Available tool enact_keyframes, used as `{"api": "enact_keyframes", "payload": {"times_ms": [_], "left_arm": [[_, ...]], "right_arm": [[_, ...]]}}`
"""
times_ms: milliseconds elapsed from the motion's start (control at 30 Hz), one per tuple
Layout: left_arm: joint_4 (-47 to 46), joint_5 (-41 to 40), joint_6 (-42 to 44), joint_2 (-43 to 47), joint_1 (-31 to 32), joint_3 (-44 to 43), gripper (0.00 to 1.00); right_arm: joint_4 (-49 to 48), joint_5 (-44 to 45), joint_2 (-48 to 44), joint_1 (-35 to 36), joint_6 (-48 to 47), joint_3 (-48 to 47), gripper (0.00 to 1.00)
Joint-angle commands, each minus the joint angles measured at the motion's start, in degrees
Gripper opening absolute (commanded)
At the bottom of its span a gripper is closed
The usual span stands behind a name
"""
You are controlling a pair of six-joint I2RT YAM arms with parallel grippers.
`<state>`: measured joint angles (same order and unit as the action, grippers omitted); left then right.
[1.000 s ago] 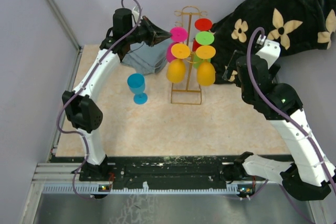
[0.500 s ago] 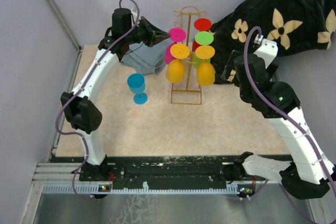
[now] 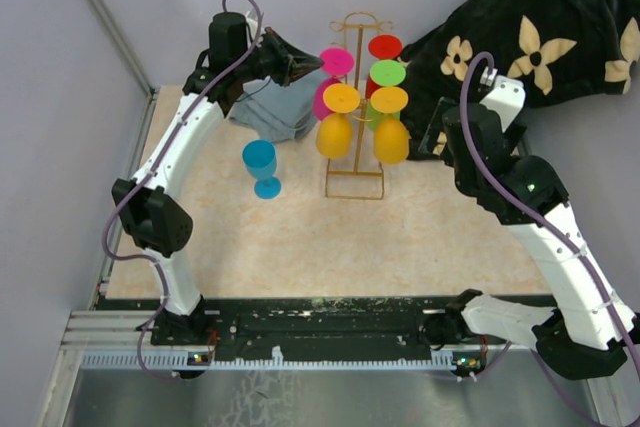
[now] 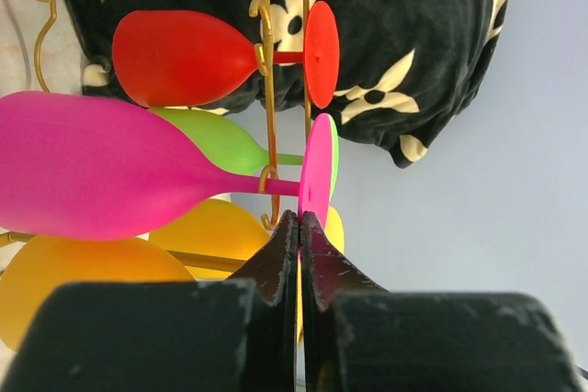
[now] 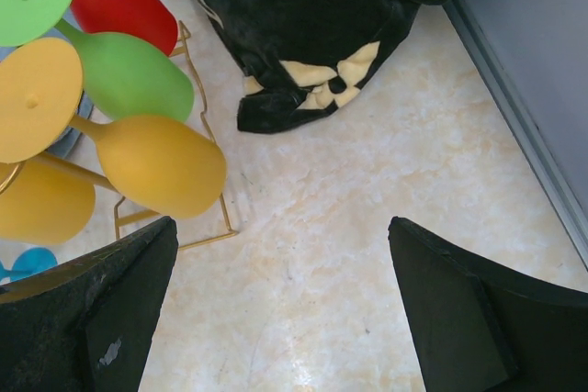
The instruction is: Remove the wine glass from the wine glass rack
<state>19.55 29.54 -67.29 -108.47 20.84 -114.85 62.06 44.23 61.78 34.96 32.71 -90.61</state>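
Note:
The gold wire wine glass rack (image 3: 362, 21) stands at the table's back middle, with several coloured glasses hanging upside down on it. My left gripper (image 3: 311, 65) is at its upper left side, shut on the rim of the pink wine glass's foot (image 3: 336, 61). In the left wrist view the closed tips (image 4: 300, 219) pinch the pink foot disc (image 4: 318, 172); the pink bowl (image 4: 101, 167) still hangs from a hook on the rack post (image 4: 266, 89). My right gripper (image 3: 437, 137) is open and empty, right of the rack, above bare table (image 5: 280, 309).
A blue glass (image 3: 261, 167) stands on the table left of the rack. A grey cloth (image 3: 280, 112) lies behind it. A black floral cloth (image 3: 540, 27) fills the back right. Red (image 4: 179, 57), green (image 5: 129, 75) and yellow (image 5: 161, 164) glasses hang on the rack.
My left gripper and the pink foot have shifted slightly up and to the left. My right arm has edged a little left toward the rack.

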Motion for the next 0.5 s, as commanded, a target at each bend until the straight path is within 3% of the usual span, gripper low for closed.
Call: {"api": "enact_keyframes", "payload": {"times_ms": [0,467], "left_arm": [[-0.74,-1.55,-0.24,3.30,-0.71,-1.45,0.00],[-0.48,-1.42,0.21,4.55,-0.81,1.18,0.00]], "right_arm": [[-2.03,-0.05,-1.12,-0.33,0.77,0.31,0.97],[-2.29,0.25,-1.81,-0.30,0.83,1.03,0.98]]}}
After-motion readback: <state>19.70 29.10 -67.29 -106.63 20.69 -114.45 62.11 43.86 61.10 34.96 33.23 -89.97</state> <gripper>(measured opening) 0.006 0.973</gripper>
